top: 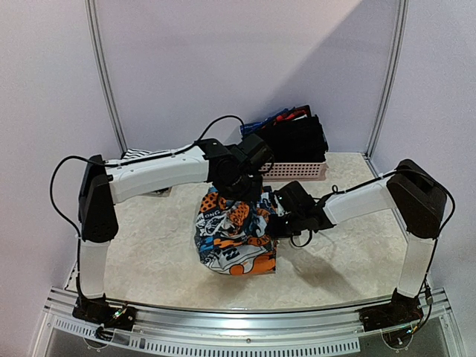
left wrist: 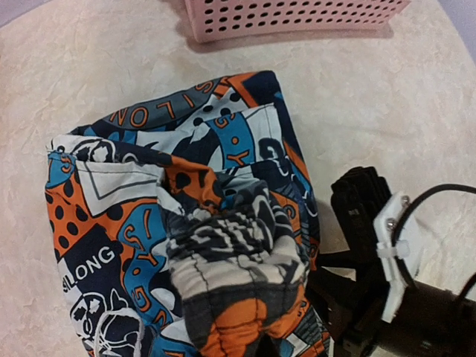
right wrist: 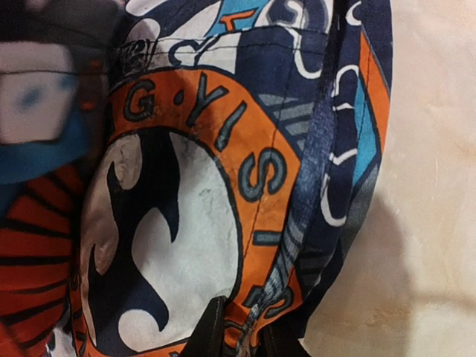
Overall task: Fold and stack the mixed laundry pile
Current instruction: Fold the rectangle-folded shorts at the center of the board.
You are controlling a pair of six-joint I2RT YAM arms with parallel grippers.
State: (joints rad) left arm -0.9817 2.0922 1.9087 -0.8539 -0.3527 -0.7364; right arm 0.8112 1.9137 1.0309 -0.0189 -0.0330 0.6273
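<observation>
Top external view: the printed garment (top: pixel 234 238) lies bunched in the middle of the worktop (top: pixel 149 245), with both arms on it. The left fingers (top: pixel 239 193) are together. A pucker of cloth rises toward the left wrist camera, so they seem to pinch the garment's far part, though the tips themselves are hidden. The right fingers (right wrist: pixel 210 335) are opening by a hem at its right edge.

The two hands sit close together, so I'd expect a pull apart to drag the whole bundle rather than spread it. The right hold takes only a thin hem and could slip off. If the left pinch has caught more than one layer, a lift would raise a wad.

The pink basket (top: pixel 297 172) stands just beyond the garment on the far side, holding black garments (top: pixel 297 141) with blue and red bits. A swing that way could snag its wall. A striped garment (top: pixel 137 156) lies far left, half hidden behind the left arm. The right arm's cable loop (top: pixel 301 242) hangs just right of the bundle and might catch cloth.
</observation>
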